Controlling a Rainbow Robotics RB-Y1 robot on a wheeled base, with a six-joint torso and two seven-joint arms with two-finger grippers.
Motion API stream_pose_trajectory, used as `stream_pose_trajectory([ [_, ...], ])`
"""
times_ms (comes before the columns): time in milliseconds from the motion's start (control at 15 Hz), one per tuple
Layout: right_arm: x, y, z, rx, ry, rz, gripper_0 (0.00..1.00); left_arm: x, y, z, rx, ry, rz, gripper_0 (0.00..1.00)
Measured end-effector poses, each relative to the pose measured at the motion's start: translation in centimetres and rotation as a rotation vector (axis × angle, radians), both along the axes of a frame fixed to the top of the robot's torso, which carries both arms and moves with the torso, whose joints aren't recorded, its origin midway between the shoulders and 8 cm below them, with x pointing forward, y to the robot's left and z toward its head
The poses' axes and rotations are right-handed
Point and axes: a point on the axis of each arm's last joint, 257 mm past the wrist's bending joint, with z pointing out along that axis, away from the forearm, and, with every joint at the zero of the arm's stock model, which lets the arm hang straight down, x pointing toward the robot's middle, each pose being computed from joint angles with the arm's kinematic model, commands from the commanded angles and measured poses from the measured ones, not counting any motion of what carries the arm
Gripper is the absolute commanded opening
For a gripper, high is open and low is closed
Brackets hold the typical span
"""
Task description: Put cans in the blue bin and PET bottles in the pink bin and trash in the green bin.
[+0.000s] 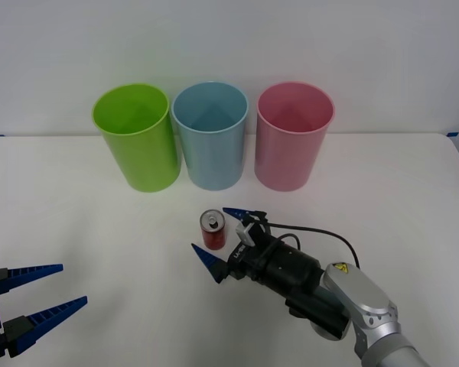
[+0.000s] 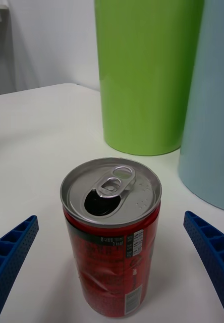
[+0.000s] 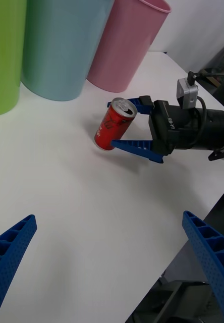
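Observation:
A small red can (image 1: 213, 230) with an opened silver top stands upright on the white table (image 1: 99, 222), in front of the blue bin (image 1: 210, 138). My right gripper (image 1: 209, 228) is open, with one blue finger on each side of the can and a gap on both sides. From the right wrist, the can (image 2: 112, 227) sits midway between the fingers. The green bin (image 1: 134, 138) is to the left of the blue bin and the pink bin (image 1: 293, 138) to its right. My left gripper (image 1: 73, 284) hangs open near the front left edge. No PET bottles or trash are seen on the table.
The three bins stand in a row at the back of the table, close together. A black cable (image 1: 321, 232) loops from the right wrist. The table's right edge (image 3: 213, 202) lies near the right arm.

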Motion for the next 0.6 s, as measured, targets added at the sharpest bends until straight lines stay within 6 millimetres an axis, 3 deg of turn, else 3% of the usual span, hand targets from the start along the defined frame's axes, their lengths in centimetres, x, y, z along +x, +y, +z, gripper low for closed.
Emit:
stream_pose_trajectory([
  [600,0.08,0.09,0.01,0.011,0.015,-0.005,1.0,0.0,0.0,0.0,0.0,0.0,0.0,1.0],
])
